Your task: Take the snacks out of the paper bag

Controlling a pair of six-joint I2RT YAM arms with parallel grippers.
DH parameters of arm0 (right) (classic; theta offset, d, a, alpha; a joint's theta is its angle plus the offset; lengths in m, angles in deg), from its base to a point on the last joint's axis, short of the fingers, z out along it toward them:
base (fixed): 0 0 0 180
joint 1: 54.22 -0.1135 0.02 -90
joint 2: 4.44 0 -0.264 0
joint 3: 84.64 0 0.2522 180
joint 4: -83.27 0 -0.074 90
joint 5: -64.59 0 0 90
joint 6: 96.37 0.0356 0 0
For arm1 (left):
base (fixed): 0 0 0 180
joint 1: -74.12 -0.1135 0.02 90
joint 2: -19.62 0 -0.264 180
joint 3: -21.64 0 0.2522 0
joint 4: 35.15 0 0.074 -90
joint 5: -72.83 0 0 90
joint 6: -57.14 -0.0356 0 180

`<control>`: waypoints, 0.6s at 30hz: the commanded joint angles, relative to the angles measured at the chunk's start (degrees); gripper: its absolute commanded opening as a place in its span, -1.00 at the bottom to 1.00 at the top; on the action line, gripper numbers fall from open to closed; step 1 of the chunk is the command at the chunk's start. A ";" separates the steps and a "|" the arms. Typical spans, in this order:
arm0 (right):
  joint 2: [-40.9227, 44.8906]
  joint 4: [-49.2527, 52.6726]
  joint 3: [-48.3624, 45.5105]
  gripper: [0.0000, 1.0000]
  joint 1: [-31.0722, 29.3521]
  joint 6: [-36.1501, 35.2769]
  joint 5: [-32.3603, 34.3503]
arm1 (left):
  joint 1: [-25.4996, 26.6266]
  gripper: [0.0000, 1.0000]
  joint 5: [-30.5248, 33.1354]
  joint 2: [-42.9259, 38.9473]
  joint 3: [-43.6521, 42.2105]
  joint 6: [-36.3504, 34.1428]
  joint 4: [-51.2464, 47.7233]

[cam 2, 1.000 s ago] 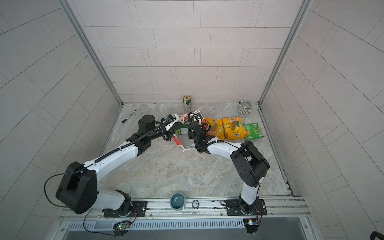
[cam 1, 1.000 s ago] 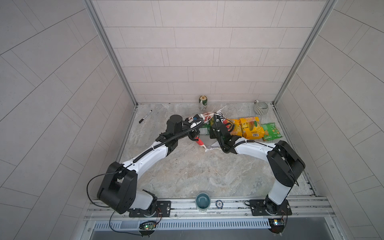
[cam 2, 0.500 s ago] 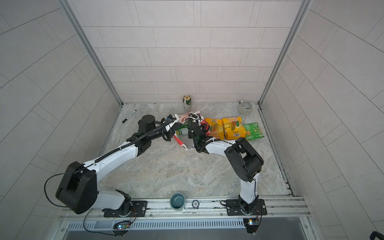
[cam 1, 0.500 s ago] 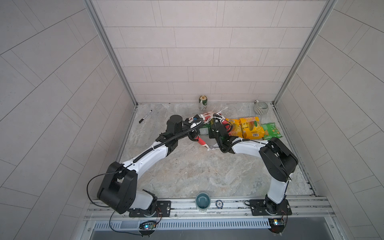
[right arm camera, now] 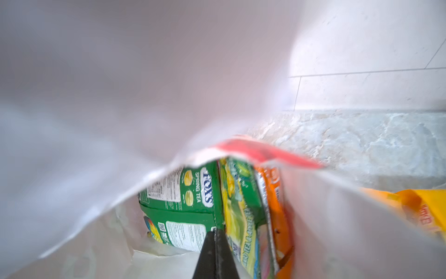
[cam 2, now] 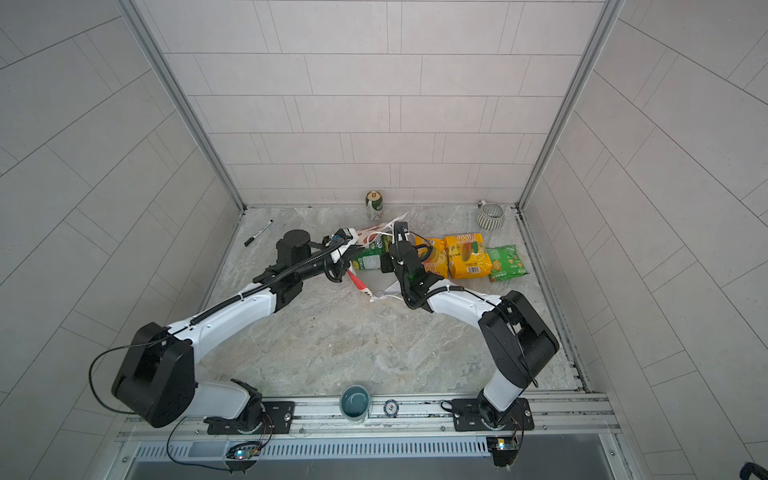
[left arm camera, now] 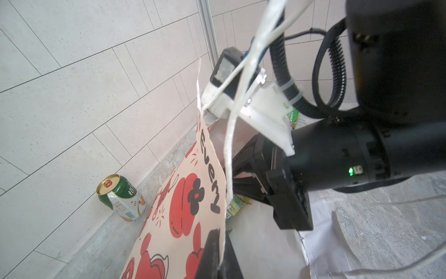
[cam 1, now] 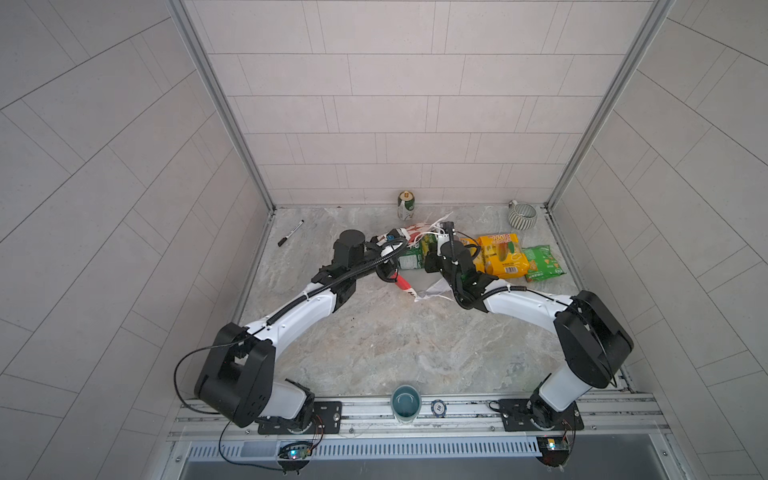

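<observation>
The paper bag [cam 1: 417, 228] lies on its side at the back of the table, mouth facing the arms. My left gripper [left arm camera: 218, 256] is shut on the bag's printed upper wall [left arm camera: 183, 205] and holds it up. My right gripper [right arm camera: 215, 235] reaches inside the bag and is shut on the edge of a green snack packet [right arm camera: 190, 193]. Beside that packet stand a yellow-green packet [right arm camera: 241, 200] and an orange one [right arm camera: 275, 193]. Outside the bag, to its right, lie two yellow-orange packets [cam 1: 503, 255] [cam 1: 478, 249] and a green one [cam 1: 542, 264].
A green-and-white can [cam 1: 406, 205] stands against the back wall just behind the bag. A striped mug [cam 1: 522, 216] sits in the back right corner, and a marker [cam 1: 291, 232] lies at the back left. A teal cup [cam 1: 406, 401] rests on the front rail.
My right gripper's jaws have closed inside the bag, and the right arm's elbow has shifted a little. The left arm and the bag stay as they were.
</observation>
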 commanded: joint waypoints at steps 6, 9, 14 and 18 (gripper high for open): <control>-2.32 4.95 2.59 -0.59 1.12 -1.27 -4.74 | 0.33 -1.00 -1.77 0.39 -0.41 -0.36 2.38; -4.52 6.65 4.20 -0.35 1.09 -0.07 -2.83 | 0.33 -1.00 -1.79 0.32 -0.44 -0.38 2.29; -8.13 10.25 7.88 -0.09 0.99 1.89 1.03 | 0.33 -1.00 -1.81 0.23 -0.44 -0.44 2.29; -9.85 11.75 9.16 0.03 0.95 4.51 5.56 | 0.33 -1.00 -1.92 0.27 -0.45 -0.49 2.27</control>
